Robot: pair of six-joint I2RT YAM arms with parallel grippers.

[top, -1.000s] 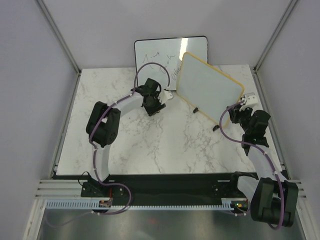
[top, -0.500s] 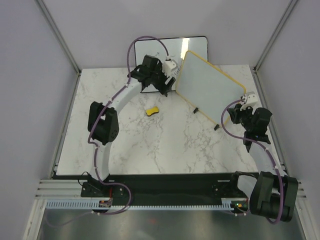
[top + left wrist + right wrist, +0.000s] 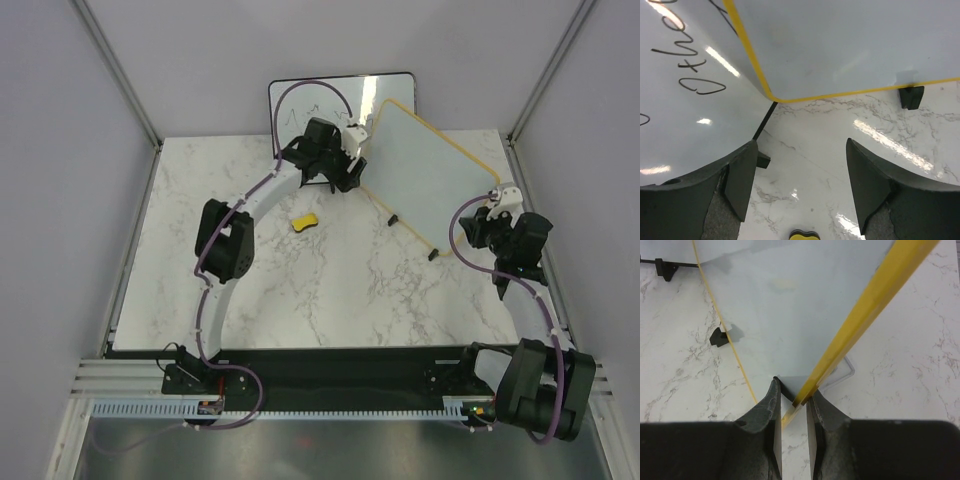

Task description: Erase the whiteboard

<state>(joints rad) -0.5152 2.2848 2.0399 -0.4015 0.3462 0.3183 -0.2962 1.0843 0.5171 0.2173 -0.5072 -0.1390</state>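
The tan-framed whiteboard (image 3: 430, 175) stands tilted at the back right, and its face shows no writing. My right gripper (image 3: 493, 212) is shut on its right frame edge (image 3: 855, 320), with the jaws (image 3: 794, 400) pinching the yellow rim. My left gripper (image 3: 348, 172) is open and empty just beside the board's lower left corner (image 3: 771, 97), above the table. The left wrist view shows bare marble between its fingers (image 3: 742, 180). A yellow eraser (image 3: 305, 221) lies on the table, loose, and it also shows at the bottom edge of the left wrist view (image 3: 805, 235).
A black-framed whiteboard (image 3: 320, 100) with handwriting leans against the back wall behind the left gripper, and it fills the left of the left wrist view (image 3: 685, 100). The tan board's small black feet (image 3: 392, 219) rest on the marble table (image 3: 300, 290). Grey walls close in both sides.
My left gripper has let the yellow eraser go onto the table and swung back and right to the tan board's left corner. My right gripper has shifted right, tilting the board further.
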